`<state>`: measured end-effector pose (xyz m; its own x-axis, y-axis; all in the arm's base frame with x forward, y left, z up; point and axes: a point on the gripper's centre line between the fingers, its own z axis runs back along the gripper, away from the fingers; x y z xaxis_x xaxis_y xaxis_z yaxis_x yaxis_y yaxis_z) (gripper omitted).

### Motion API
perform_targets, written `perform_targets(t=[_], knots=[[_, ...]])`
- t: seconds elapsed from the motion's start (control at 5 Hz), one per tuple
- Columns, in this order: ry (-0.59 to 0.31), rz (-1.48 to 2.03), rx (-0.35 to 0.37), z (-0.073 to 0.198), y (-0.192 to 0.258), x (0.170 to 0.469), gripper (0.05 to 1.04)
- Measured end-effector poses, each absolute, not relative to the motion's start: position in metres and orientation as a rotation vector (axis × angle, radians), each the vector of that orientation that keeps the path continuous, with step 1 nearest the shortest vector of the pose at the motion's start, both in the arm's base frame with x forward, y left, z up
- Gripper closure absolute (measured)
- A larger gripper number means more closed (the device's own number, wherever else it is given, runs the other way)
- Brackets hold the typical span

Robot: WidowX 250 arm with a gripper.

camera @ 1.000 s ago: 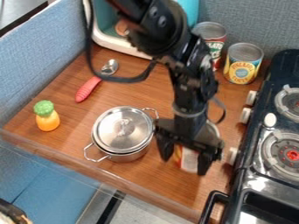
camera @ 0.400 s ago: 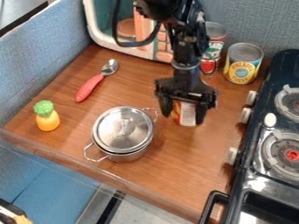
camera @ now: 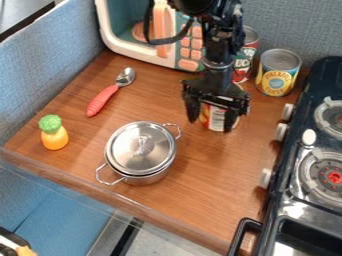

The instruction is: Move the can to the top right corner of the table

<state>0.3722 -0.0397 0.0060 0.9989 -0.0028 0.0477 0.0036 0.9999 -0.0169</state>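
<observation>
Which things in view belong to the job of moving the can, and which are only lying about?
For the job:
- gripper
- can between its fingers
- table

Only lying about:
- lidded pot
- spoon
- yellow-green toy
- red-labelled can
- yellow-labelled can
- microwave
- stove

Smooth brown wood-look tabletop [camera: 220, 200] across the centre; shiny metal pot [camera: 141, 150] at centre left; glossy black stove [camera: 314, 205] at right.

Tabletop [camera: 217, 200]: viewed from the front and above, slanting down, fairly near
Back panel [camera: 304, 25]: faced from across tabletop
</observation>
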Motion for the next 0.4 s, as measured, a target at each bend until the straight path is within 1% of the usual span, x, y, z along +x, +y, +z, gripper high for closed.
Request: perform_targets(t=[0.2,0.4], knots=[[-0.08,-0.061,-0.017,0.036,-0.048,0.358,0.084],[-0.124,-0.063,0.004,0.069,-0.042,0.34,0.084]])
